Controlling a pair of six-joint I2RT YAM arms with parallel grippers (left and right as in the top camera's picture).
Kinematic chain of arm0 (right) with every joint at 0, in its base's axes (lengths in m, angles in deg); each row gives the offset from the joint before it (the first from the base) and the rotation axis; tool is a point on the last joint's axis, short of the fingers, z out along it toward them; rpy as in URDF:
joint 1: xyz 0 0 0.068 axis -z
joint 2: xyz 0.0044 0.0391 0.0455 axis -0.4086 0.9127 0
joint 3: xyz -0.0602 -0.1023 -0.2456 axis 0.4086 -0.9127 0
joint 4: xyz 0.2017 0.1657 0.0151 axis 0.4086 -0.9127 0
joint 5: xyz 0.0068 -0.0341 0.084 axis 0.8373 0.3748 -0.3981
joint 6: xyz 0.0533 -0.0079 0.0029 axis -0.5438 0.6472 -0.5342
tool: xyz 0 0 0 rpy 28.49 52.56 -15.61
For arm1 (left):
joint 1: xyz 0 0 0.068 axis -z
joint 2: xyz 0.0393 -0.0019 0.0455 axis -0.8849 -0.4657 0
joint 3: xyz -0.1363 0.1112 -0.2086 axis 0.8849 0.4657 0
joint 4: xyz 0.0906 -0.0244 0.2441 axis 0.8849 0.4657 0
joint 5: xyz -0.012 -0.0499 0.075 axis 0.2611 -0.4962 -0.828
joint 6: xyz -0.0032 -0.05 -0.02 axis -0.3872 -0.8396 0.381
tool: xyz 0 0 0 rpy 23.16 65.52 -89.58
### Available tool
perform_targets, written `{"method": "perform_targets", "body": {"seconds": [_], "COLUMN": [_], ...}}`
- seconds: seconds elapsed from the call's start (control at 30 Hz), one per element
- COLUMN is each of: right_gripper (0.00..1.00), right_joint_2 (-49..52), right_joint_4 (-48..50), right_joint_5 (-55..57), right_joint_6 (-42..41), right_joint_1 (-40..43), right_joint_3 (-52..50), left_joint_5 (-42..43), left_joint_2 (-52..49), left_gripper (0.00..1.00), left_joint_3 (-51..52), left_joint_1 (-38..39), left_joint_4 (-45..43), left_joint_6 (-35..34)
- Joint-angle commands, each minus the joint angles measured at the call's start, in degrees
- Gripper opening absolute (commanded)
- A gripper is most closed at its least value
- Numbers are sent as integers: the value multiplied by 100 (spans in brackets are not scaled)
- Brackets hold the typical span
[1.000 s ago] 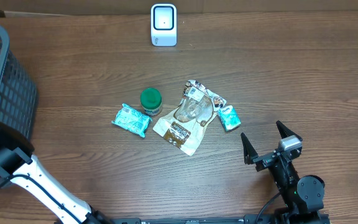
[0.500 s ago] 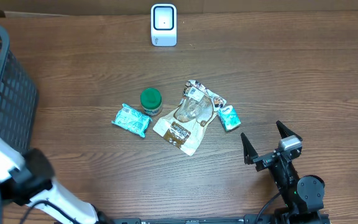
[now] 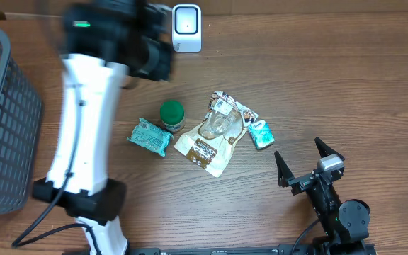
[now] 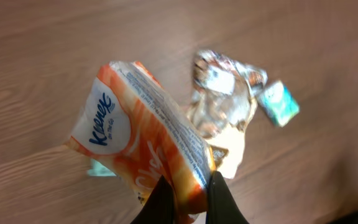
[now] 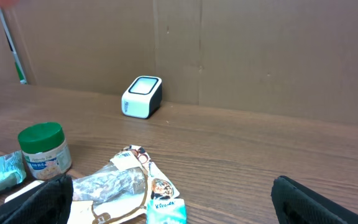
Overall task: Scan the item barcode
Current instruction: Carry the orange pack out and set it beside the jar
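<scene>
The left gripper (image 4: 189,182) is pinching an orange Kleenex pack (image 4: 135,137) by one end, fingers pressed into the wrapper so that it creases; the pack juts up and to the left of them, held clear above the table (image 3: 346,78); no barcode shows on the face turned to the wrist camera. Below it lie the snack bag (image 3: 214,132) and a small teal pack (image 3: 261,133). From overhead the left arm (image 3: 83,134) reaches up the table, its head a blur just left of the scanner (image 3: 187,28), and the pack itself is hidden there. The right gripper (image 3: 296,147) sits spread wide and empty at the near right edge, well apart from everything.

The step in hand looks like the carry from the basket to the items on the table; the pick is done, the scan is not. Next, the pack is to be let go over the items on the table; which face bears the code I cannot tell.
</scene>
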Motion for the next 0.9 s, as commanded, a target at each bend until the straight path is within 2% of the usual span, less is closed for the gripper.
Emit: {"method": "perform_targets", "body": {"seconds": [0.0,0.07,0.17,0.67,0.7,0.8,0.83,0.87], "right_gripper": [100,100,100,100,100,100,100,100], "right_joint_2": [-57,-57,-57,-57,-57,-57,-57,-57], "right_joint_4": [28,28,28,28,28,28,28,28], "right_joint_5": [-28,-28,-28,-28,-28,-28,-28,-28], "right_joint_6": [-24,-22,-24,-24,-24,-24,-24,-24], "right_joint_1": [-22,-22,-22,-22,-22,-22,-22,-22], "right_joint_3": [-61,-61,-61,-61,-61,-61,-61,-61], "left_joint_5": [-772,-1095,-1139,-1034,-1034,-1032,-1032,-1021], "left_joint_2": [-44,-44,-44,-44,-44,-44,-44,-44], "left_gripper": [5,4,4,5,11,46,54,56], "left_joint_3": [634,1196,1849,4376,4489,4653,4662,4662], "left_joint_1": [673,1040,1250,1331,1331,1331,1331,1331], "left_joint_4": [-223,-540,-966,-3442,-3552,-3617,-3604,-3604], "left_joint_6": [-245,-490,-640,-1102,-1165,-1290,-1366,-1408]}}
